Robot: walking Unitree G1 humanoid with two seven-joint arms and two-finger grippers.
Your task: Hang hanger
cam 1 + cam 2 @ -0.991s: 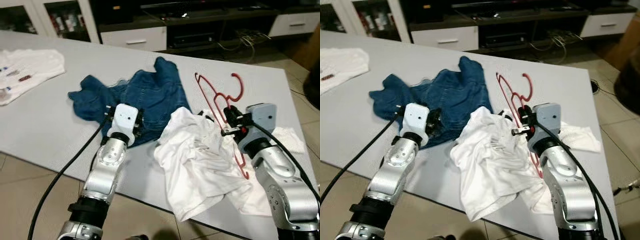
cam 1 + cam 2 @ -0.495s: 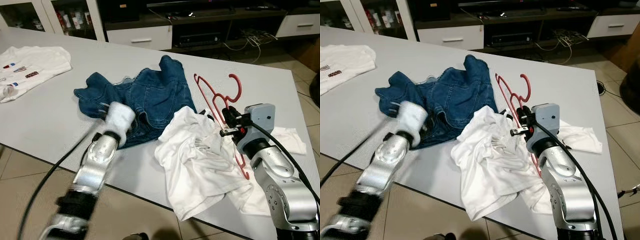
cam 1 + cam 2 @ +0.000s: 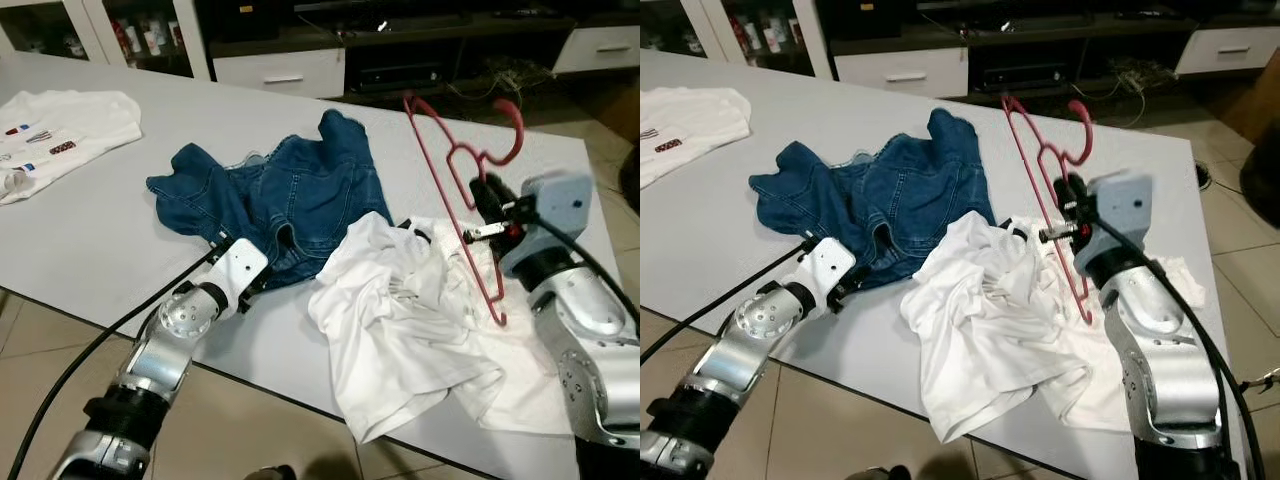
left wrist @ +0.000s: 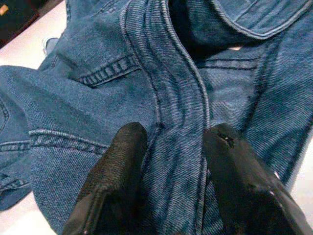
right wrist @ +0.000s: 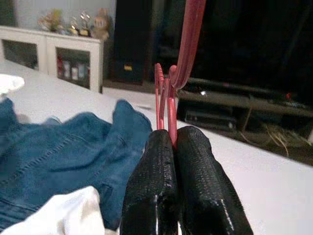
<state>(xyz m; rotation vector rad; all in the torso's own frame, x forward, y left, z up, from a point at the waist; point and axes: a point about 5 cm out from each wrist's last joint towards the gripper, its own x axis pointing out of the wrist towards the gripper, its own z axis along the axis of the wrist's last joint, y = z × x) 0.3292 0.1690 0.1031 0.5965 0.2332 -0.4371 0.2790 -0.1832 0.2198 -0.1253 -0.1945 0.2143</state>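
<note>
A red hanger [image 3: 455,180] is lifted off the grey table [image 3: 90,230], tilted, its hook up and to the right. My right gripper [image 3: 488,200] is shut on it near the neck; the right wrist view has the black fingers [image 5: 161,181] pinching the red wire [image 5: 188,34]. A crumpled white shirt [image 3: 400,320] lies below the hanger. My left gripper [image 4: 173,147] is open, its fingers [image 4: 122,161] resting on blue jeans [image 3: 285,195] at the fabric's near edge.
Another white shirt [image 3: 60,125] lies at the table's far left. Behind the table stand white cabinets [image 3: 275,70] and a dark media shelf with cables [image 3: 490,70]. Tiled floor [image 3: 60,350] runs along the table's near edge.
My right gripper has raised the red hanger off the table and up to the right. My left arm has drawn back and lower, toward the near edge of the jeans.
</note>
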